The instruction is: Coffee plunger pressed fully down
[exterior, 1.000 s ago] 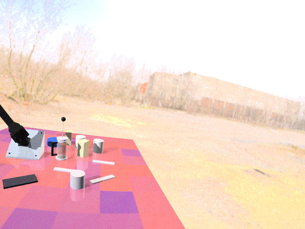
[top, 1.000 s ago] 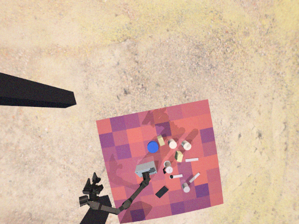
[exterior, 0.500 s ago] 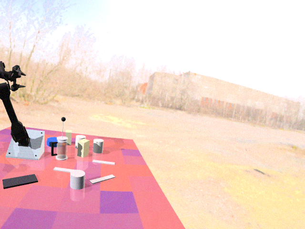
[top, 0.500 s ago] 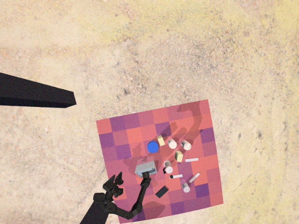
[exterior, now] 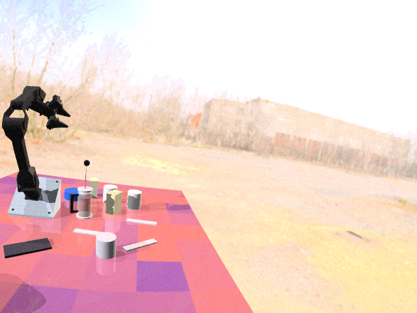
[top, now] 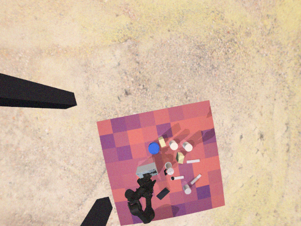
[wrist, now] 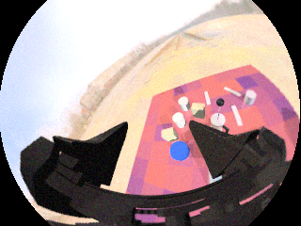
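The coffee press (exterior: 84, 202) is seen standing upright on the checkered counter (exterior: 161, 269), just beside the grey base block (exterior: 35, 198) on which the arm is mounted. Its plunger is judged to be fully raised: a thin rod goes straight up from the lid and ends in a small black knob (exterior: 86, 163), well above the glass body. The long axis of the plunger is vertical, so the push must be given straight down along this axis, otherwise the press may be tipped or slid.

The tool (exterior: 57, 116) is held high over the base block, with both pointed fingers spread wide and nothing between them. From the tool, the knob lies lower and further out from the base, towards the side where the other objects stand. In the wrist view the knob (wrist: 220, 102) is seen just beyond the right finger, far ahead, with the lid of the press (wrist: 217, 120) close to it. In the top view the press (top: 169, 168) is found just beside the base block.

Near the press a blue disc (exterior: 70, 193), a yellow block (exterior: 113, 201) and several white cylinders are placed, so little free room is left around it. It is judged that the tool must first be brought directly above the knob before any descent is made.
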You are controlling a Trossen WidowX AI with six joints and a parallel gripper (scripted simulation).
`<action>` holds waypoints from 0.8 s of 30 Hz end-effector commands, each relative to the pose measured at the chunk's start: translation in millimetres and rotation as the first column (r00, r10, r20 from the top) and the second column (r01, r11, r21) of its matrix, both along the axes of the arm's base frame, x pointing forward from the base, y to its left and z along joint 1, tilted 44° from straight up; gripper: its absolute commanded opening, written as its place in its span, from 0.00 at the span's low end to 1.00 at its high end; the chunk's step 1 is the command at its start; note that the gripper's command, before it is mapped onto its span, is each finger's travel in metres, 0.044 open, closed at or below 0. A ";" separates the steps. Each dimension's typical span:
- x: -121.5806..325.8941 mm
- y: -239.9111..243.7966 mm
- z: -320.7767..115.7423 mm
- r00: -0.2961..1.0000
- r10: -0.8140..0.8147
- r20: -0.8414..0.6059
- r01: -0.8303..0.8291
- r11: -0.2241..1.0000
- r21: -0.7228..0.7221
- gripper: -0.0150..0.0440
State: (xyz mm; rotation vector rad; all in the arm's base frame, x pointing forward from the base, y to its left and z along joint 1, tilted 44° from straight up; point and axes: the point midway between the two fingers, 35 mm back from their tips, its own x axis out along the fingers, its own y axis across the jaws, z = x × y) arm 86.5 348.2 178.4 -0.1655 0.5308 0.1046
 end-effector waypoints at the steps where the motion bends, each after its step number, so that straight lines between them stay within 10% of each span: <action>1: 53.8 -49.9 12.5 0.997 -0.043 0.066 0.056 0.976 -0.209 1.00; 9: 113.3 -157.5 28.7 0.984 -0.129 0.120 0.175 0.806 -0.566 1.00; 24: 110.9 -201.9 -13.4 0.982 -0.139 0.128 0.188 0.798 -0.573 1.00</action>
